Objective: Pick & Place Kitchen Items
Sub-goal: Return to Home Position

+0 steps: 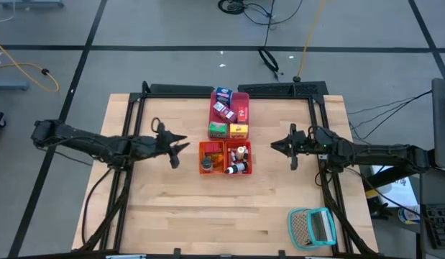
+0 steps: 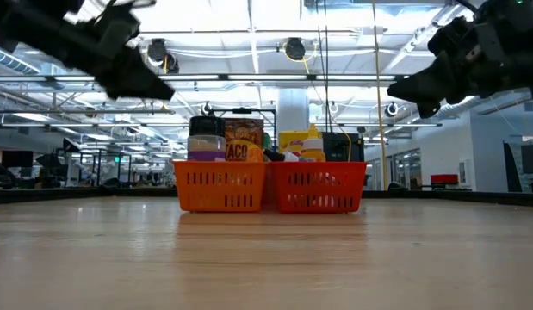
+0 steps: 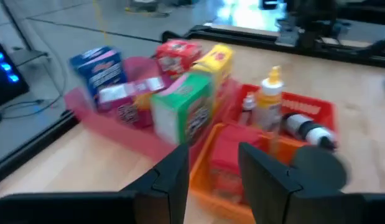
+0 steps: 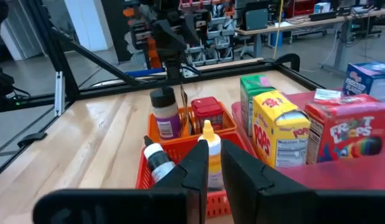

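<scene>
Several small boxes stand in a red tray [image 1: 244, 96] at the table's far middle: a blue box [image 1: 222, 93], a green box [image 1: 218, 130] and a yellow box [image 1: 239, 130]. Just nearer, an orange tray [image 1: 203, 145] holds little bottles [image 1: 239, 152], a jar [image 4: 165, 112] and a dark round can [image 1: 208, 165]. My left gripper [image 1: 180, 149] hovers left of the orange tray, open and empty; the left wrist view [image 3: 214, 168] shows its fingers apart. My right gripper [image 1: 274, 147] hovers right of the tray, its fingers [image 4: 198, 165] nearly together and empty.
A teal mesh basket [image 1: 312, 226] lies at the table's near right corner. A black frame [image 1: 280, 90] runs along the table's far and side edges. Bare wood lies between the trays and the near edge.
</scene>
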Motion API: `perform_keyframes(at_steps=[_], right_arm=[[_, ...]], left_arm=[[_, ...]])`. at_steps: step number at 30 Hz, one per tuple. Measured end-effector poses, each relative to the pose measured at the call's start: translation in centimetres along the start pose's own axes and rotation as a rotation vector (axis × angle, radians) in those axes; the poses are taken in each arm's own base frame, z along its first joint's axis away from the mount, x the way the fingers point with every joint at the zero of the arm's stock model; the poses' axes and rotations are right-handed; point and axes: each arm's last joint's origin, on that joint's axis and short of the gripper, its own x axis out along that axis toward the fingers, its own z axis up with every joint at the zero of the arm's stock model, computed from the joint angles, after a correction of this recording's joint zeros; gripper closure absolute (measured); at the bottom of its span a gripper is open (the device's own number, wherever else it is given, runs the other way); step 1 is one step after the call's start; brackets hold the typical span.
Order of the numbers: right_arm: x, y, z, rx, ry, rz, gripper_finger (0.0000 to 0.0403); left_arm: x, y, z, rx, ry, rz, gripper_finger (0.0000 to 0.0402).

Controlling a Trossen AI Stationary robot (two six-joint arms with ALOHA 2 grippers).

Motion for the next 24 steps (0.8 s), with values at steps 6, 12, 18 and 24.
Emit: perform_keyframes(at_steps=[6, 12, 18, 24], right_arm=[[-0.5, -0.2, -1.1, -0.030, 0.026, -0.056, 0.0367], [-1.0, -0.4, -2.7, -0.051, 0.039, -0.086, 0.0367], [-1.4, -0.4, -3.0, -0.104, 0.052, -0.084, 0.0367], [-1.6, -0.4, -3.2, -0.119, 0.077, -0.102, 0.0367]], left_arm=[[-1.1, 2.2, -3.6, -0.109, -0.080, 0.013, 0.0261], [-1.7, 2.8, -5.8, -0.148, -0.134, 0.001, 0.0261], [-1.9, 3.3, -7.9, -0.175, -0.112, 0.023, 0.0261], [-2.1, 3.5, -8.5, -0.183, -0.097, 0.084, 0.0261]])
